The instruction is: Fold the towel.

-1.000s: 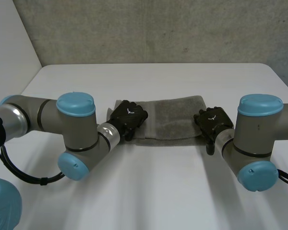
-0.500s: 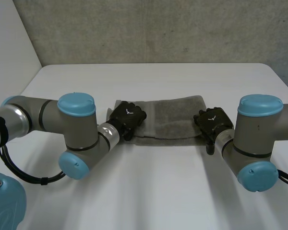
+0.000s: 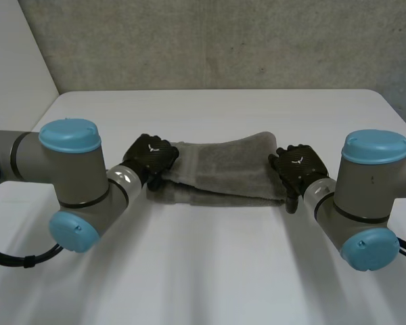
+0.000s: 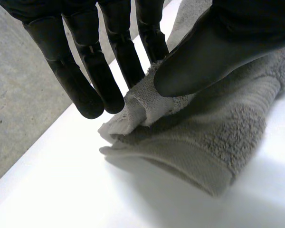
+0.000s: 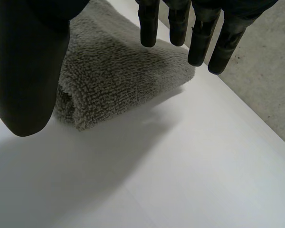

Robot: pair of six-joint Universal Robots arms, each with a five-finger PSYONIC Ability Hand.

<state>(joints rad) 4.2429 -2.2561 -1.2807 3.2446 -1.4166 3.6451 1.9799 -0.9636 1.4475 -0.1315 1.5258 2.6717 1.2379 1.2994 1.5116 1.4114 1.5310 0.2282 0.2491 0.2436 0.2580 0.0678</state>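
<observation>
White table (image 3: pixel 210 271) under a rough grey wall (image 3: pixel 223 40) is what I am working over. On the left wrist camera I see my left hand (image 4: pixel 213 52) nipping the towel (image 4: pixel 213 137) at its left end. The thumb presses a bunched-up corner of the cloth against the fingers (image 4: pixel 133 57), and that bit stands up above the rest of the fold. My right hand (image 3: pixel 299 166) is spread wide at the towel's right end, its straight fingers (image 5: pixel 199 42) over the far corner and its thumb on the near side, gripping nothing. Whether it touches the pile I cannot tell. Between the two hands the grey towel lies folded into a long band, running left to right across the middle of the table. Both arms reach in from opposite sides.
</observation>
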